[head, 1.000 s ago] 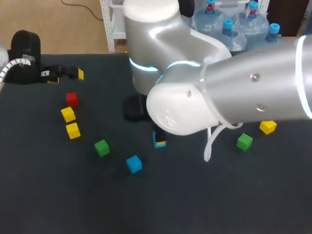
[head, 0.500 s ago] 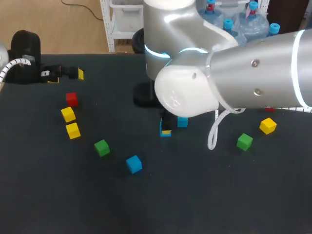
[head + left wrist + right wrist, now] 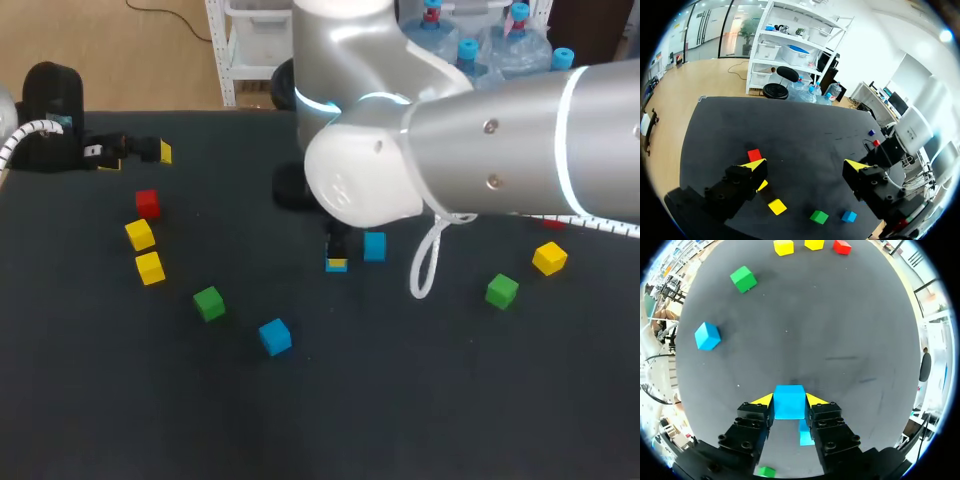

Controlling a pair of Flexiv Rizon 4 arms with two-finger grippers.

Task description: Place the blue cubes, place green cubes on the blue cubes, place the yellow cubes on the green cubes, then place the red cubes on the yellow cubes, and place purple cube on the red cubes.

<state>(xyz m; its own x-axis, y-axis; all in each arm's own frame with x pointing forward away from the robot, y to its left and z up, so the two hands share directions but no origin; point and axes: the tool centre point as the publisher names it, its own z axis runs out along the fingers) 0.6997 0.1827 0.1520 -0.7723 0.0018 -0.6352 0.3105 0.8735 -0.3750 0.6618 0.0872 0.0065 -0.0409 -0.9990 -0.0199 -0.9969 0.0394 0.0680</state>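
- Right wrist view: the right pincer (image 3: 789,399) is closed on a blue cube (image 3: 789,403), with one yellow tip pressed to each side face.
- A second blue cube (image 3: 806,436) lies on the dark tabletop (image 3: 840,330), just under and behind that pincer. In the head view this second blue cube (image 3: 374,246) sits at centre frame, just right of the pincer.
- Whether the held cube touches the tabletop cannot be told.
- Step judged in hand: laying the blue base layer.
- The next move likely calls for setting the held cube down close beside its neighbour, then spreading the fingers.
- A third blue cube (image 3: 275,336) waits lower left of centre in the head view, with a green cube (image 3: 209,302) near it.
- The left pincer (image 3: 805,165) stands wide and holds nothing.
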